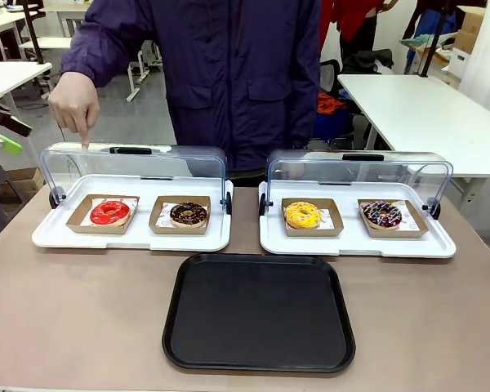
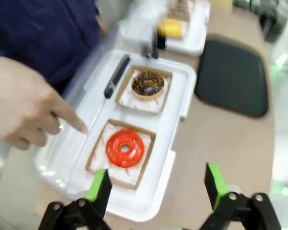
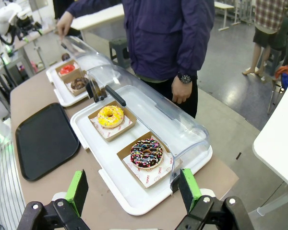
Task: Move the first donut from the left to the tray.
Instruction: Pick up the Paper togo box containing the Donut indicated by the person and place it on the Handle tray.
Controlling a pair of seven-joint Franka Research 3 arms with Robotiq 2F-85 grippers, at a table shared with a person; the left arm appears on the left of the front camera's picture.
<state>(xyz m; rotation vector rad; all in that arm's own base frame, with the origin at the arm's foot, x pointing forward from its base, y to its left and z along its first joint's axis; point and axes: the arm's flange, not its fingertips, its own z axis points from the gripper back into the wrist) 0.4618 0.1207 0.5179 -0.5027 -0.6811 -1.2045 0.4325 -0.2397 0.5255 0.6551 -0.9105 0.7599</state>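
- Four donuts are seen in the front view, two to each white tray [image 1: 131,241]. The red donut [image 1: 110,212] is set leftmost, in its dish [image 1: 75,222], with the lid [image 1: 135,163] swung back behind it.
- Same view: the tray [image 1: 259,314] is laid on the robot's side of the table, right of the red donut and near it. The left pincer [image 1: 6,134] is held at the left edge above the table, spread and empty. The donut is placed to its right and lower. A hand [image 1: 75,104] is pointed down onto the lid above that donut.
- Left wrist view: the left pincer [image 2: 157,168] is spread wide, with nothing gripped. The red donut [image 2: 125,147] is found ahead of it, a little toward the picture-left finger. No long axis is offered by a ring, and the dish [image 2: 93,160] is skewed to the line between the fingers. The hand's [image 2: 24,110] forefinger is held just beside the dish's far edge. The tray [image 2: 233,76] is seen well apart, to the upper right.
- Right wrist view: the right pincer [image 3: 133,178] is spread and empty, with a sprinkled donut [image 3: 146,153] just ahead. The red donut [image 3: 67,69] is seen far off, beyond the tray [image 3: 43,139].
- The left arm is judged the nearer by far.
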